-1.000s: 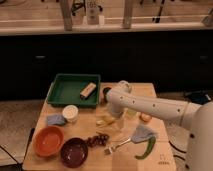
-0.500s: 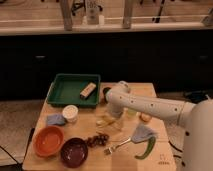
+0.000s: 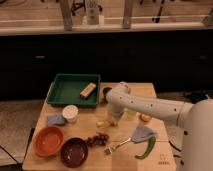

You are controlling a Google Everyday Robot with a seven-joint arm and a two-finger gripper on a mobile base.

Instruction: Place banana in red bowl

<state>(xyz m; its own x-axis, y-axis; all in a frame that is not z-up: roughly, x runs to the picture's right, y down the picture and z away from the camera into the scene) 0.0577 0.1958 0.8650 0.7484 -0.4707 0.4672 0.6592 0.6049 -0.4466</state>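
The banana [image 3: 103, 122] is a small pale yellow fruit lying on the wooden table [image 3: 165, 160] near its middle. My white arm reaches in from the right and bends down. Its gripper [image 3: 109, 119] sits right on the banana, and the wrist covers part of the fruit. The red bowl [image 3: 48, 141] stands at the table's front left, orange inside and with nothing in it, well to the left of the gripper.
A dark purple bowl [image 3: 74, 151] sits beside the red bowl. Nearby lie grapes [image 3: 97, 139], a fork [image 3: 117, 146], a grey cloth [image 3: 144, 133] and a green pepper [image 3: 145, 150]. A white cup [image 3: 70, 113] and a blue cloth [image 3: 56, 119] sit left. A green tray [image 3: 62, 92] holding a tan block [image 3: 88, 90] is behind.
The arm has barely shifted. The gripper stays down at the banana, and the banana lies where it was.
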